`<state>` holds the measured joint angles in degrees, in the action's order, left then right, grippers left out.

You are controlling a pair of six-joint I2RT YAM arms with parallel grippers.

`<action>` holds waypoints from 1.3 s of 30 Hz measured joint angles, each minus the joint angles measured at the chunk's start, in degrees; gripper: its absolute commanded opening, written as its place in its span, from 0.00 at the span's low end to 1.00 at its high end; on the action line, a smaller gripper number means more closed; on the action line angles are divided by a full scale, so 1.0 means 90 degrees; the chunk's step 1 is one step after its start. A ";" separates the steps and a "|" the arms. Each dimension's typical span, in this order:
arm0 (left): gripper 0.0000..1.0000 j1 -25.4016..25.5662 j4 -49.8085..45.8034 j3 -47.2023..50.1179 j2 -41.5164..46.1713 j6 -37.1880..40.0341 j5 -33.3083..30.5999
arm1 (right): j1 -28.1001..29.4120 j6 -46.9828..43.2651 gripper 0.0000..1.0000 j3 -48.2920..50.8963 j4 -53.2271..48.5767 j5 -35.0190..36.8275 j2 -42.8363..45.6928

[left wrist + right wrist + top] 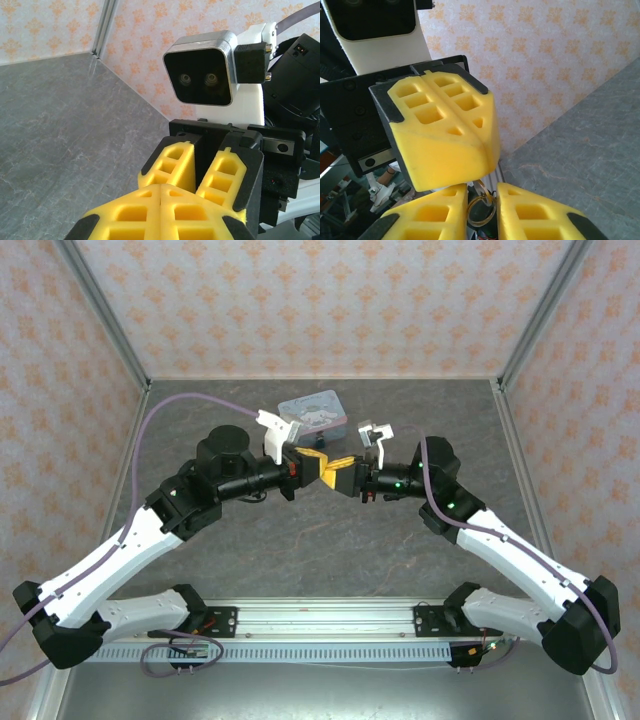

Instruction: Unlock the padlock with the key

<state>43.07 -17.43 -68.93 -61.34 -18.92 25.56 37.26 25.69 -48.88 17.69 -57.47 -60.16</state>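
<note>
Meeting tip to tip above the middle of the tabletop, the left gripper and right gripper hang clear of the surface, facing each other. Judgement: the key on its ring is being passed in the air from the left gripper to the right, with nothing underneath to foul the approach.

Left gripper: closed, yellow fingers pressed flush along one seam. A thin key blade is likely nipped at the tips.

Right gripper: fingers narrowly parted. A thin brassy ring lies in the gap, with a dark area just below it; too little is exposed to say what it is. Whether the fingers clamp it or merely flank it cannot be told. The left tips sit right at the mouth of this gap, very near.

Pale blue printed tin stands on the tabletop just beyond the grippers, toward the far wall, held by neither.

Judgement: fine alignment is what matters now; a small slip could drop a part.
</note>
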 measured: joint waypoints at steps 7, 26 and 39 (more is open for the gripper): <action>0.00 -0.0024 0.0000 -0.0002 -0.0007 0.0000 0.0000 | -0.0002 -0.0005 0.02 0.0000 0.0010 0.0002 -0.0019; 0.71 -0.1273 -0.0017 0.0070 -0.0049 -0.0641 -0.0559 | 0.0024 -0.0556 0.00 0.0121 -0.1367 0.0947 0.0517; 0.77 -0.1846 -0.0274 -0.1005 -0.3347 -0.0673 -0.1280 | 0.0024 -0.0602 0.00 0.0692 -0.2378 0.2948 0.1610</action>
<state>26.46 -19.90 -77.97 -91.46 -24.97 14.04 37.47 20.27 -42.65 -3.70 -30.94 -45.67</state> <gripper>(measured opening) 0.773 0.041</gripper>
